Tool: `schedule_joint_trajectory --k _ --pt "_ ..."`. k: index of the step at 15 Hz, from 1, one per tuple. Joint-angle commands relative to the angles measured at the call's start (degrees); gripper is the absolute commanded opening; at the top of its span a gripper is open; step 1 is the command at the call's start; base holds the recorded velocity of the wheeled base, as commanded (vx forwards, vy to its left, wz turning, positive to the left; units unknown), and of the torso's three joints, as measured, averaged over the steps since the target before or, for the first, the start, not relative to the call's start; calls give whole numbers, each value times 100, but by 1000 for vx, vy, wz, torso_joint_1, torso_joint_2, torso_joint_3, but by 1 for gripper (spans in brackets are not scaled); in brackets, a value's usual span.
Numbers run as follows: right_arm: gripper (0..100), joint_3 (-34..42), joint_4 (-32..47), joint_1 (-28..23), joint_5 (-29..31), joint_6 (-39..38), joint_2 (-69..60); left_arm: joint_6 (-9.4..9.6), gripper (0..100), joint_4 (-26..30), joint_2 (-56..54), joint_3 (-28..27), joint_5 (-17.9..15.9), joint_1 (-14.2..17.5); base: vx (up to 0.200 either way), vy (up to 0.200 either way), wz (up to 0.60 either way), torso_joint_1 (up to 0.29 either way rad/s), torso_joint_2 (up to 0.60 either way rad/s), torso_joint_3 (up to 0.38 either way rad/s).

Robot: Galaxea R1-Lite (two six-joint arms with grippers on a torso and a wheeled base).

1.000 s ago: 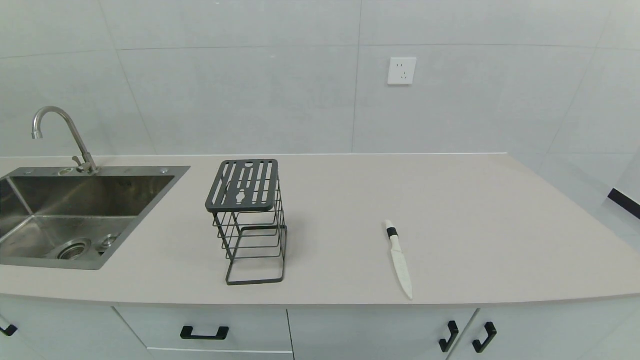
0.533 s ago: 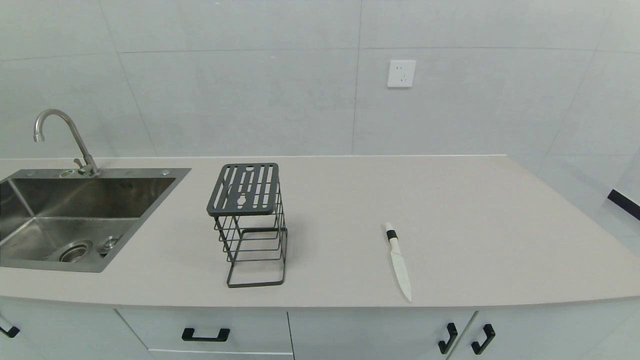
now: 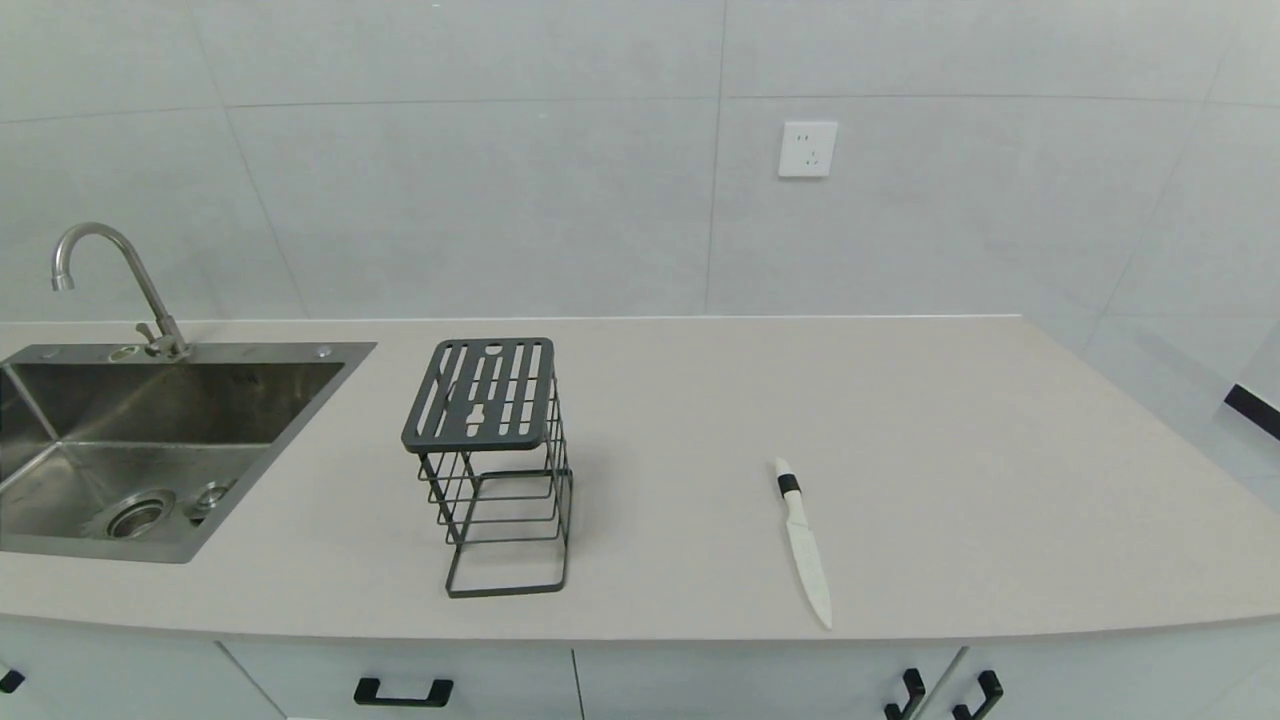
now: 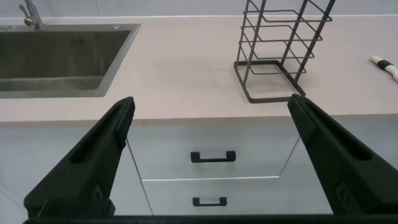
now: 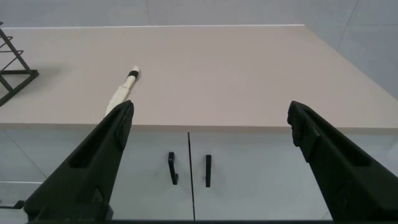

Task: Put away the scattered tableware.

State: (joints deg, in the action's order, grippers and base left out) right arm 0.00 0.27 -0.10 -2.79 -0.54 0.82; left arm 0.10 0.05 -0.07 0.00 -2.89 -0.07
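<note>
- Held level above the countertop's height, your right gripper [image 5: 211,107] and left gripper [image 4: 211,102] are both gaping wide and carrying nothing.
- You are risking a knock against the front edge of the beige stone countertop [image 3: 900,420] if you are lowering either arm too early.
- The white, black-banded knife [image 3: 803,545] is lying flat near that edge, well right of the black wire slotted-top rack [image 3: 490,460]; a shallow pinch is likely pushing it off the counter.
- That rack is standing upright mid-counter; looking light, it is probably tipping or sliding if a tilted blade is jamming in a slot.
- The stainless steel sink [image 3: 200,352] is sitting far left, clear of your route; the countertop's edge is lying lower than your grippers.
</note>
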Motion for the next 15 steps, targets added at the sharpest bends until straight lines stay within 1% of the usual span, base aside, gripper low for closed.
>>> schedule_joint_trajectory --k 1,10,12,15 --pt "100 0 0 1 -2 1 -3 -1 100 4 7 0 -1 -1 0 0 0 300 -12 281" --pt "100 0 0 1 -2 1 6 -1 100 -5 7 0 -1 -1 0 0 0 337 -76 256" --pt "100 0 0 1 -2 1 6 -1 100 4 7 0 -1 -1 0 0 0 173 -56 102" --pt "100 0 0 1 -2 18 6 -1 100 -5 7 0 -1 -1 0 0 0 45 -41 5"
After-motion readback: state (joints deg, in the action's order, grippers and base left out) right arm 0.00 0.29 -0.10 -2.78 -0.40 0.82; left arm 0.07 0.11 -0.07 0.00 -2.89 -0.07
